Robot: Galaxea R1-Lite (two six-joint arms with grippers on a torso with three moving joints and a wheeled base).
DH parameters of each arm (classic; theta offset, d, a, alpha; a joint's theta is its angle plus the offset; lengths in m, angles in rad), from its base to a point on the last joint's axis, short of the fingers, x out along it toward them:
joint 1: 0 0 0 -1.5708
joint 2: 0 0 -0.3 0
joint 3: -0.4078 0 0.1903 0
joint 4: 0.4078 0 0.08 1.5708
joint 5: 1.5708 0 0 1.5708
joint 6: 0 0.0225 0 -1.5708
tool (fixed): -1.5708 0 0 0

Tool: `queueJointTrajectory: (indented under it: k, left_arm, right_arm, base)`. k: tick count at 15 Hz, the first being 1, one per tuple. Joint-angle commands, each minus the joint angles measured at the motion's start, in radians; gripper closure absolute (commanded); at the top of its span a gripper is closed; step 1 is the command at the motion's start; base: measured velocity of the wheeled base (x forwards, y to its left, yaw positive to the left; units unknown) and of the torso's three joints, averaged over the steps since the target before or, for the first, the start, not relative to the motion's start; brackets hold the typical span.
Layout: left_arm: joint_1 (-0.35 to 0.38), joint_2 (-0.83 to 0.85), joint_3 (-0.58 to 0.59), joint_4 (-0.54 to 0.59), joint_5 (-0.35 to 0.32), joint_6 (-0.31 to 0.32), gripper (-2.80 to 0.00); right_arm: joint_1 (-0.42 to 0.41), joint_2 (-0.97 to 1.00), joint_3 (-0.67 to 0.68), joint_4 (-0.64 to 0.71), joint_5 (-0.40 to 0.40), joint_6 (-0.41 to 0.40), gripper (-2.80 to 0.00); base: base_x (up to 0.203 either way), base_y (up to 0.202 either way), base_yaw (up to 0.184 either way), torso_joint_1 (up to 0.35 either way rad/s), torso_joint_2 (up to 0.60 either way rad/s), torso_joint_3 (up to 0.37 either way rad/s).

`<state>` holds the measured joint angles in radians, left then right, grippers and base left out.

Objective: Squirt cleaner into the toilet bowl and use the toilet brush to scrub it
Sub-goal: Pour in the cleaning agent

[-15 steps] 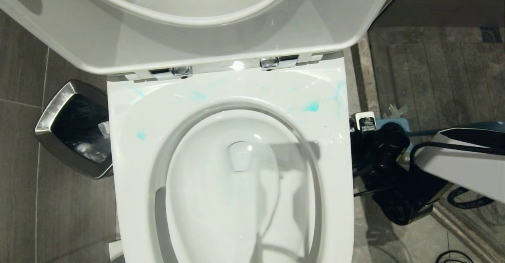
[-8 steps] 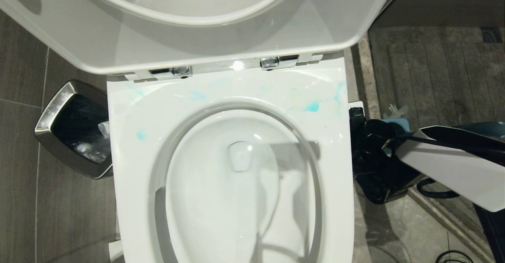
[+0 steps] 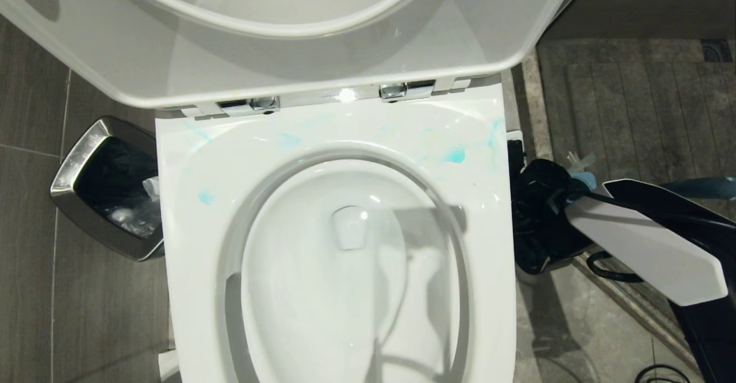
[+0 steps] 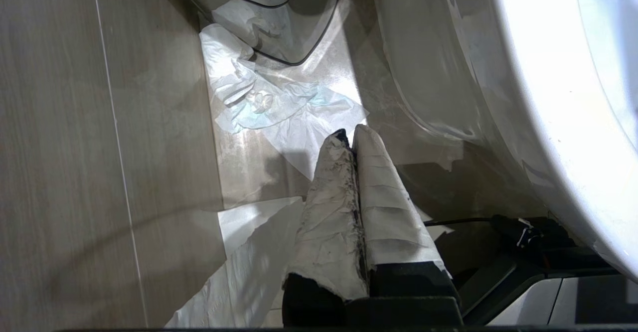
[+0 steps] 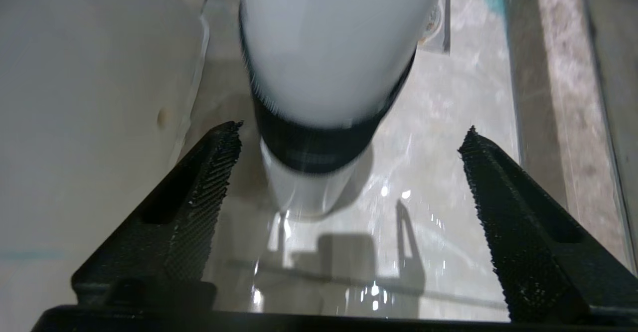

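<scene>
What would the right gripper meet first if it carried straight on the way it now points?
Most likely the white bottle with the black band. It stands on the floor just ahead of the open right gripper, roughly between the two fingers. Depth is unclear, so the gap cannot be judged.

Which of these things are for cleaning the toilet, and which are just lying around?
For the job:
- toilet bowl
- blue cleaner smeared on the rim
- white bottle with a black band, standing on the floor between the right gripper's open fingers, not held

Just lying about:
- steel bin left of the toilet
- crumpled tissue on the floor
- raised toilet lid
</scene>
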<state>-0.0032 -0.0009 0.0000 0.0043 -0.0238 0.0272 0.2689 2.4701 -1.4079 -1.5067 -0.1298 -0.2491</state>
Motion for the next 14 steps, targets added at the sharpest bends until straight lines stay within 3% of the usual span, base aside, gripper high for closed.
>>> queueJointTrajectory:
  k: [1,14]
  left_arm:
    - [0.000,0.001,0.001,0.000,-0.001,0.000,0.00]
    - [0.000,0.001,0.000,0.000,-0.001,0.000,0.00]
  right_arm:
    - [-0.002,0.032,-0.072,-0.006,0.004,-0.003,-2.80]
    - [-0.010,0.187,-0.404,0.044,0.079,-0.079,-2.80]
  base:
    - [0.000,0.000,0.000,0.000,0.00,0.000]
    - [0.000,0.000,0.000,0.000,0.00,0.000]
